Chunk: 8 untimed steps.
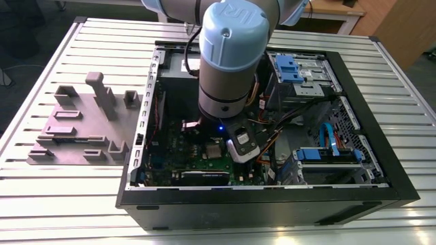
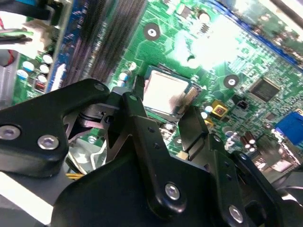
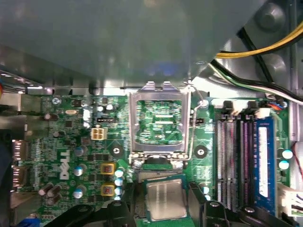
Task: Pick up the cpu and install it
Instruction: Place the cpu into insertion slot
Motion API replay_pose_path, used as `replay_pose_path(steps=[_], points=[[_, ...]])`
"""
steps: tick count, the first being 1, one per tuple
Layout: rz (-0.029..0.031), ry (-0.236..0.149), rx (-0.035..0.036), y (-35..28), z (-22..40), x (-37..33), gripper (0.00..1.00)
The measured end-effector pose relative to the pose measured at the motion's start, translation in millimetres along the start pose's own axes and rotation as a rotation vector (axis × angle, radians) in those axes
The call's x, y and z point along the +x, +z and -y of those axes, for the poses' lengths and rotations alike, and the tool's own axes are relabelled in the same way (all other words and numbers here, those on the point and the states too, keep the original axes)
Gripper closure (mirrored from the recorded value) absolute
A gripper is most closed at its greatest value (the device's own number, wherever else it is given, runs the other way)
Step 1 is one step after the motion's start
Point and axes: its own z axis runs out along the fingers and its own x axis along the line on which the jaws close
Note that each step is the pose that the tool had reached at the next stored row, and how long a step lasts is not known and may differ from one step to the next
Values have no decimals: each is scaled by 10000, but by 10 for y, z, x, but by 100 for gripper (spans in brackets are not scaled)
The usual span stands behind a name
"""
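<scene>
1. On ribbed table (image 1: 54, 204), open case (image 1: 238, 210) lying flat. Grey fixture plate (image 1: 75, 127) well apart from the pincer, toward the exterior view's left.
2. Down inside the case at the end of the arm (image 1: 232, 61): pincer (image 2: 162, 97), low over the green board (image 3: 71, 142).
3. Part open, by the look of the second wrist view, with fingers (image 2: 134, 106) on either side of the cpu (image 2: 163, 90) (silver top up, roughly level with the board).
4. Same again in the first wrist view: cpu (image 3: 164, 201) between the fingers, directly beneath the pincer, at the socket.
5. Done, judging from that: pick-up from outside the case and carry to the socket.
6. Cannot tell whether seated in the socket or only lying on it (dark socket surround visible close around the chip, contact underneath hidden).
7. Just beyond the pincer: frame (image 3: 161, 90), swung open and standing clear of the chip (board visible through its window).
8. Not yet done, as far as visible: frame not lowered over the cpu, nothing clamped.
9. Overall, late in the placing, with the locking-down part of the install not begun.
</scene>
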Motion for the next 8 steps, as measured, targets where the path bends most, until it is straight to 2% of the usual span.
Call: replay_pose_path(steps=[2,8], points=[[-7,-5,-2,1,1,-26,44],[-29,-358,-9,17,3,-26,44]])
